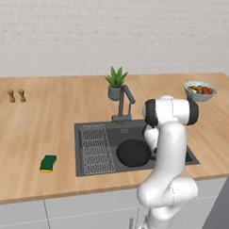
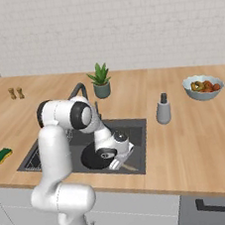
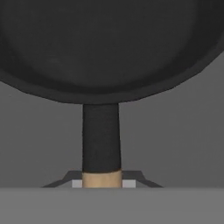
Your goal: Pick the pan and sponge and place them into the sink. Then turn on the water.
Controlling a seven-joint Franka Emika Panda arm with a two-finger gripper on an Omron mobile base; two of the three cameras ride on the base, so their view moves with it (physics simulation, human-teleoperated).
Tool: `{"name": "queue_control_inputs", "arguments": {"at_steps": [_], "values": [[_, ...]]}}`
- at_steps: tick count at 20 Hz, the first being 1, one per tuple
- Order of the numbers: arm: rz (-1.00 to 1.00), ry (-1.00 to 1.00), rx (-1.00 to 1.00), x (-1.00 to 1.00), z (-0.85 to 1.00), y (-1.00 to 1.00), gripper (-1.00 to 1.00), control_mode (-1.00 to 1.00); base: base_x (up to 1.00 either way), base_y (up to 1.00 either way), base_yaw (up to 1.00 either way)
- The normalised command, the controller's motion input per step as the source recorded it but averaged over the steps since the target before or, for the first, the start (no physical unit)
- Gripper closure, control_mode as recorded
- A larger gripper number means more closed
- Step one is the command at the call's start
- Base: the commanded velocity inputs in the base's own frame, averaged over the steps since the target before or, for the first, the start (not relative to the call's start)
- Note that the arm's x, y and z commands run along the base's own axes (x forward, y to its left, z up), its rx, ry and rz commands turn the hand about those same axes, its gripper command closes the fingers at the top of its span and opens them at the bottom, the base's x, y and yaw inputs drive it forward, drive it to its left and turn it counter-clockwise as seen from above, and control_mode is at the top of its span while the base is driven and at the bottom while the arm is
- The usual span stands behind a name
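Note:
The black pan lies low inside the dark grey sink, right of the wire rack. My gripper is down in the basin, shut on the pan's handle, whose pale wooden end sits between the fingertips. The green and yellow sponge rests on the counter left of the sink, well away from the gripper. The dark faucet stands at the sink's back edge with no water running.
A potted plant stands behind the faucet. A bowl of food sits at the far right, a grey dispenser right of the sink, two small shakers far left.

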Motion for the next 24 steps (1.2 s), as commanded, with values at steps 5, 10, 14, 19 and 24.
{"name": "queue_control_inputs", "arguments": {"at_steps": [5,10,14,19,24], "values": [[0.00,-0.07,0.03,0.36,-0.17,0.02,1.00,-1.00,0.00,0.00,0.00],[0.00,-0.10,0.07,0.28,0.00,0.04,1.00,-1.00,0.00,0.00,0.00],[0.00,-0.14,0.12,0.13,0.00,0.00,-1.00,-1.00,0.00,0.00,0.00],[0.00,-0.15,0.14,0.00,0.22,0.00,-1.00,-1.00,0.00,0.00,0.00],[-0.01,-0.01,0.12,0.10,0.80,0.00,-1.00,-1.00,0.00,0.00,0.00]]}}
